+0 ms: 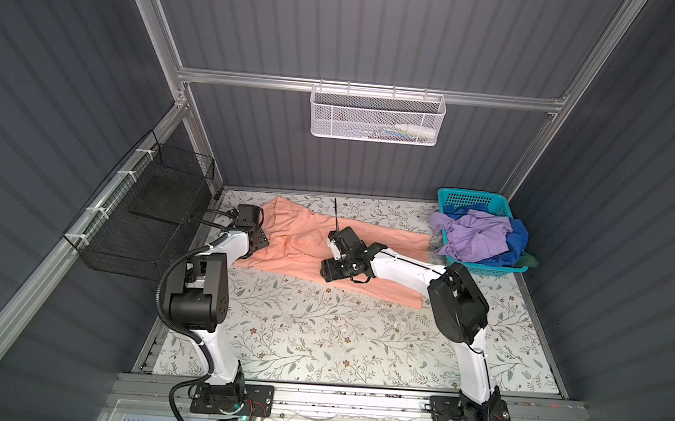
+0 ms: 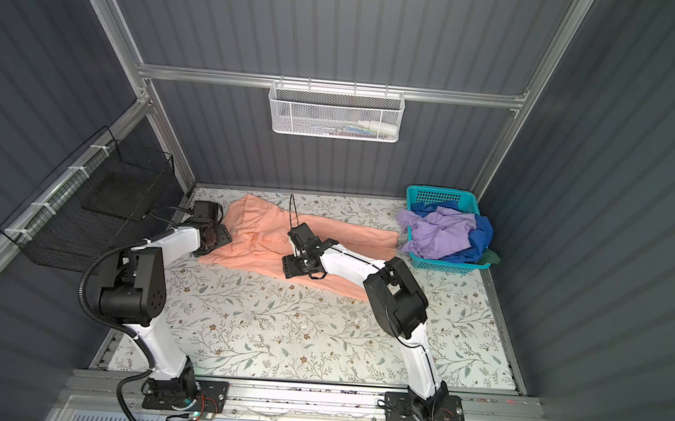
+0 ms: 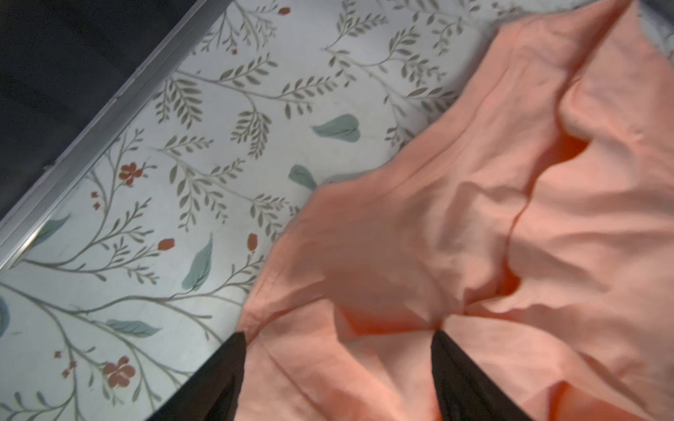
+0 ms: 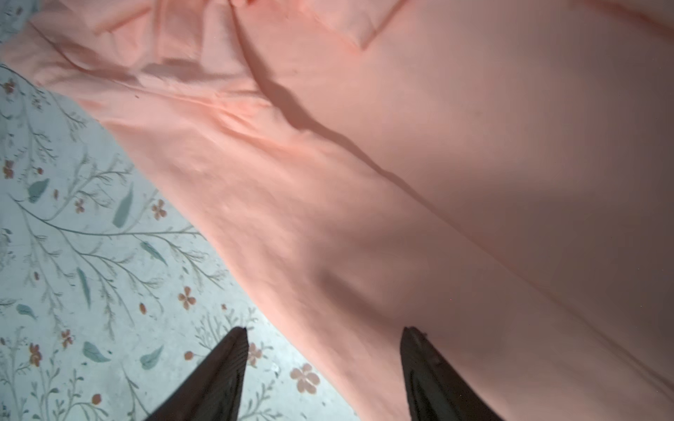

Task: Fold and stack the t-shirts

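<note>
Large floral surface (image 1: pixel 316 334). A wrinkled peach-orange t-shirt (image 1: pixel 296 235) lies spread left of the teal basket (image 1: pixel 470 196), which holds a crumpled lavender t-shirt (image 1: pixel 479 236) and blue t-shirt (image 1: pixel 516 239). Left tool (image 3: pixel 337 332) and right tool (image 4: pixel 324 328) hover over the peach cloth, jaws apart, empty. It would be best to smooth the creases, then pinch the hem corners.

I'm in a lab-type robot test cell, not a home: alu. profile frame (image 1: pixel 255 80) w/ grey ribbed wall panels (image 1: pixel 385 28) boxes in a small tabletop (image 1: pixel 316 334), & my arm mounts (image 1: pixel 259 398) are bolted to a metal rail (image 1: pixel 352 402) at its front edge. White mesh basket (image 1: pixel 377 115) hangs off the back bar; black wire basket (image 1: pixel 147 220) is zip-tied to the side rail. Only homely bits: floral tabletop cover, teal basket (image 1: pixel 470 195) of t-shirts (image 1: pixel 477 236).
</note>
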You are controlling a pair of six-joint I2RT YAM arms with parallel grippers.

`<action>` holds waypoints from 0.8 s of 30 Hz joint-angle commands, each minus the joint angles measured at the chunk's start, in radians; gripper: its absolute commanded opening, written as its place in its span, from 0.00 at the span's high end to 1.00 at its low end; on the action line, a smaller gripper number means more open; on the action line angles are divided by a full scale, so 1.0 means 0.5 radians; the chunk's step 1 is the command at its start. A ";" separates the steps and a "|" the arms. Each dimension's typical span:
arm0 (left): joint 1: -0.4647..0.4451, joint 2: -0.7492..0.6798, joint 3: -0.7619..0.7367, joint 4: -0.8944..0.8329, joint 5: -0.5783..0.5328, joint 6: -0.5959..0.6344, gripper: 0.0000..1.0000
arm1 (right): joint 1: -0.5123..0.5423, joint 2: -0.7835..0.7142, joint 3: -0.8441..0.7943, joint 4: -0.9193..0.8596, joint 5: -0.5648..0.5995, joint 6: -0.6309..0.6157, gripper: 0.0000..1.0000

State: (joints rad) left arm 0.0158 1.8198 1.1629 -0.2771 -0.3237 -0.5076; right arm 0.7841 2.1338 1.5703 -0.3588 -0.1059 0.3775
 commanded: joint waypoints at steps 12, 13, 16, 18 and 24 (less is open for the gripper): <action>0.109 0.159 0.075 -0.012 0.125 -0.046 0.45 | -0.160 -0.135 -0.412 -0.048 0.076 0.087 0.33; 0.109 0.170 0.084 -0.012 0.145 -0.046 0.48 | -0.166 -0.141 -0.429 -0.049 0.074 0.084 0.32; 0.109 0.204 0.092 0.005 0.199 -0.041 0.54 | -0.183 -0.161 -0.486 -0.049 0.055 0.098 0.33; 0.109 0.233 0.106 0.008 0.223 -0.027 0.57 | -0.189 -0.171 -0.523 -0.096 0.051 0.100 0.33; 0.109 0.308 0.192 -0.029 0.239 0.014 0.91 | -0.216 -0.205 -0.647 -0.102 0.041 0.125 0.34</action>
State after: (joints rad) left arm 0.0681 1.9480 1.2285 -0.2687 -0.2279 -0.5198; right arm 0.6903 2.0045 1.3064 -0.2928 -0.0990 0.4191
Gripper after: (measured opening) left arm 0.141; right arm 0.662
